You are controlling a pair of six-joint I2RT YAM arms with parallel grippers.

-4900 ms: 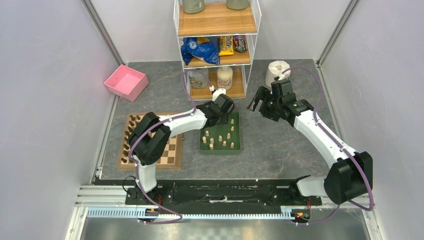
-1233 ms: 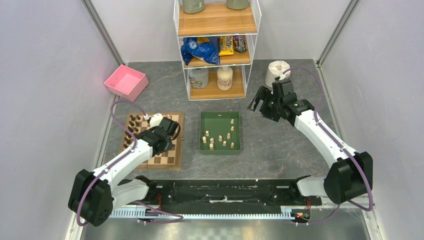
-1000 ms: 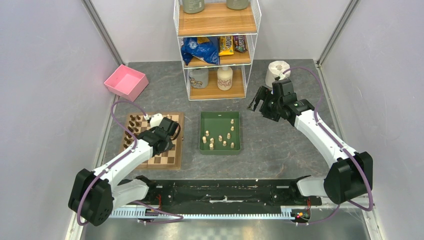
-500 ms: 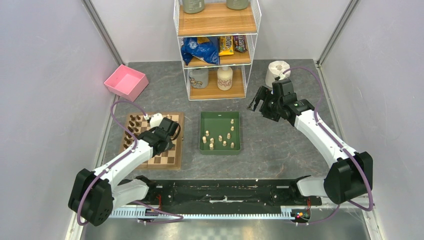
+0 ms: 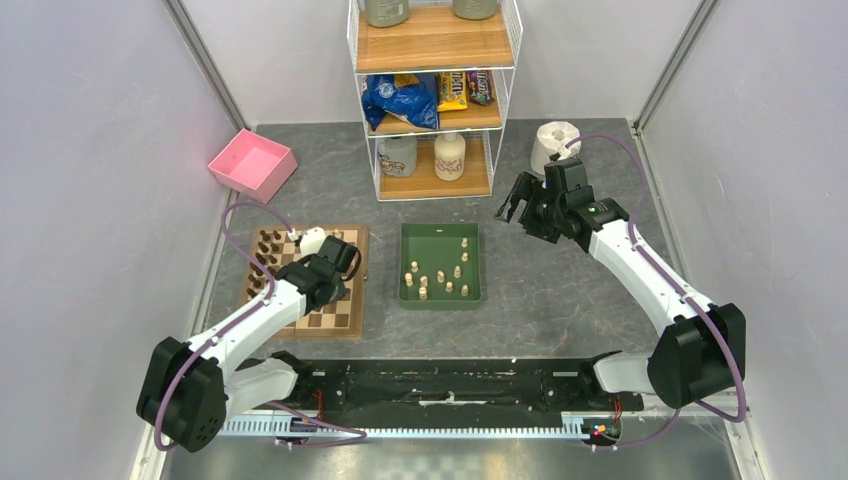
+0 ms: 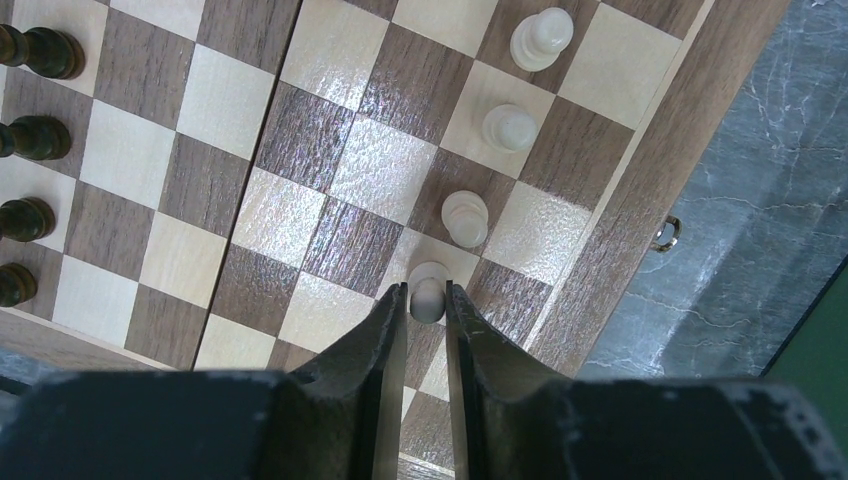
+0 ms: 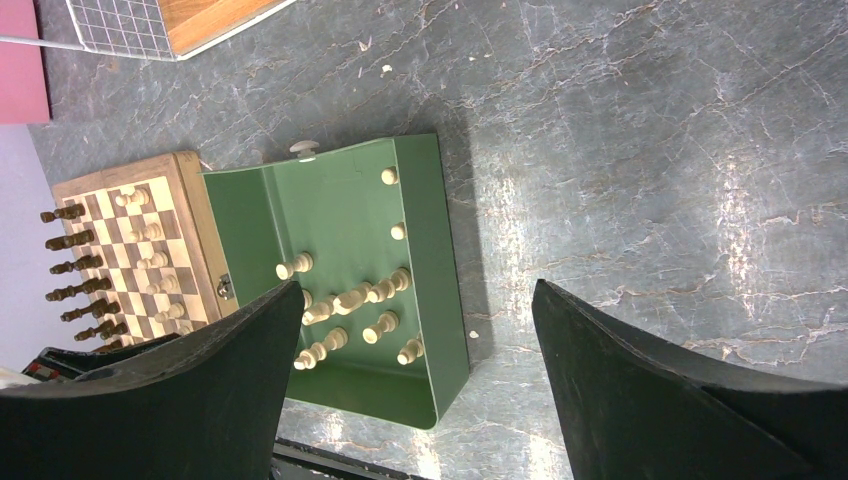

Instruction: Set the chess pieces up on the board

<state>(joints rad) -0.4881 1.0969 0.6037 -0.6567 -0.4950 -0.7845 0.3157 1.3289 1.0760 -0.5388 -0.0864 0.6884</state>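
So the table [image 5: 560,290] is a dark grey, marble-looking slab with pale veins. Five things sit straight on it. There's a pink box [image 5: 252,164] in the far left corner, turned at an angle, and a wire shelf rack [image 5: 430,40] at the back in the middle. A white roll [image 5: 553,143] stands upright, back right of the rack. Closer in on the left is the chessboard [image 5: 300,331], with a green tray [image 5: 440,243] just beside it on its right, about mid-table. A few tiny pale crumbs are scattered around too.
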